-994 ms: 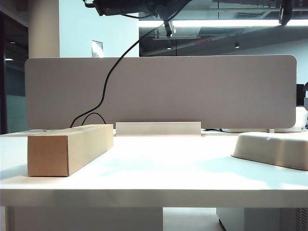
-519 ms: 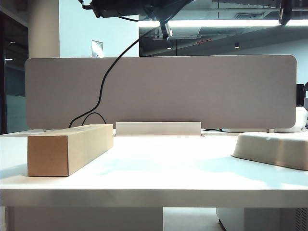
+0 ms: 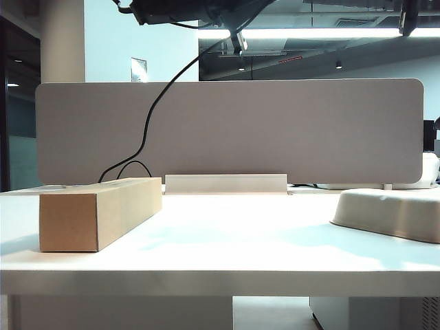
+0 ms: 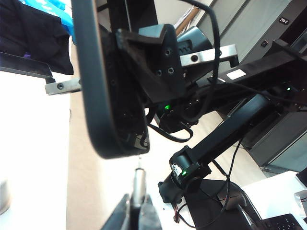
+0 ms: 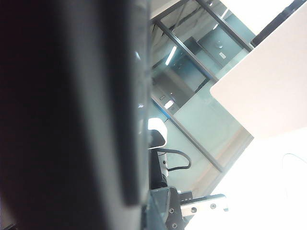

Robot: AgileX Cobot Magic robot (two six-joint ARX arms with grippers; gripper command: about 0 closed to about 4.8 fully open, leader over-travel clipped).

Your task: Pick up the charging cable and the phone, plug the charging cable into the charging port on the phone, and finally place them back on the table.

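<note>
High above the table, my left gripper is shut on the charging cable's silvery plug. The plug tip points at the short bottom edge of the black phone and almost touches it. The charging port is too small to make out. My right gripper is shut on the phone, which stands on end. In the right wrist view the phone is a dark blur that hides the jaws. The charging cable hangs from the top of the exterior view down behind the cardboard box.
A long brown cardboard box lies at the table's left. A beige shallow tray sits at the right. The grey partition panel runs along the back. Both arms are only dark shapes at the top edge of the exterior view.
The hanging cable has swung slightly to the left. Both grippers keep their grips and have hardly moved.
</note>
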